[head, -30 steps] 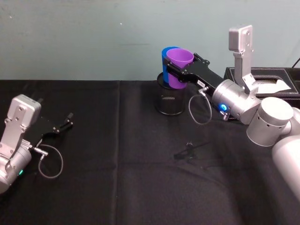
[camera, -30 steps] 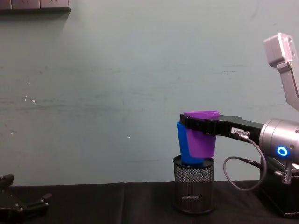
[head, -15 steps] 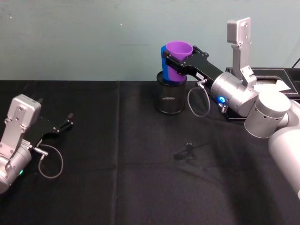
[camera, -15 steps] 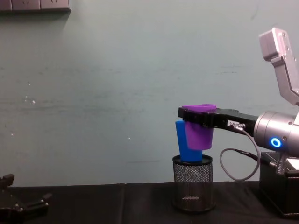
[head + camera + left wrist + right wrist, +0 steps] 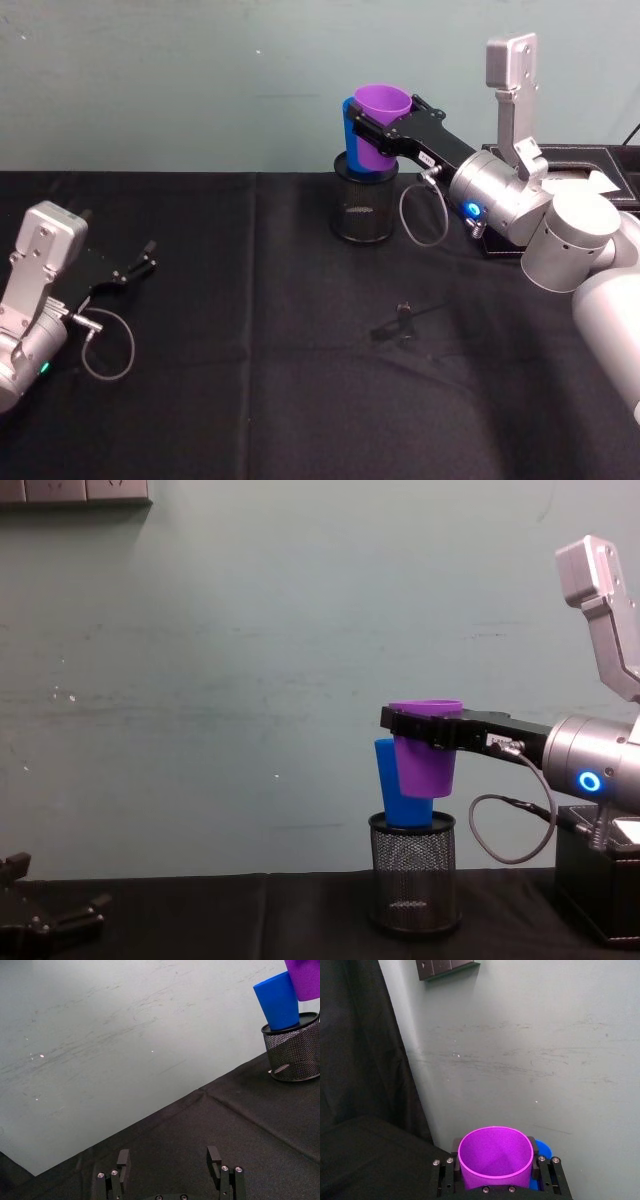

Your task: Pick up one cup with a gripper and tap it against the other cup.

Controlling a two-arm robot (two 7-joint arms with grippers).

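Holding the purple cup point(image 5: 383, 120) beside the blue cup point(image 5: 347, 132), far centre of the table

Your right gripper point(image 5: 385, 118) is clamped on the purple cup just under its rim, one flat finger on each side, and carries it upright in the air. The blue cup stands upright on top of the black mesh pen holder point(image 5: 363, 205), on the purple cup's left and far side. The two cups' sides meet or nearly meet; you cannot tell contact for certain.

Room to move: the holder sits at the far edge of the black table point(image 5: 250, 350), with the wall point(image 5: 250, 660) right behind, so there is little room beyond the cups. Leftward and toward you the cloth lies wide open. To the right, a black box point(image 5: 560, 170) sits just beside your right arm's wrist.

A small black clip point(image 5: 403, 322) lies on the cloth nearer you, well apart from the holder. Your left gripper point(image 5: 140, 262) rests low at the near left, fingers spread and holding nothing.

From the chest you see the purple cup's base hanging above the holder's rim, clear of it. The right wrist view looks slantwise into the purple cup, a sliver of blue behind it. The left wrist view shows the blue cup from the side.
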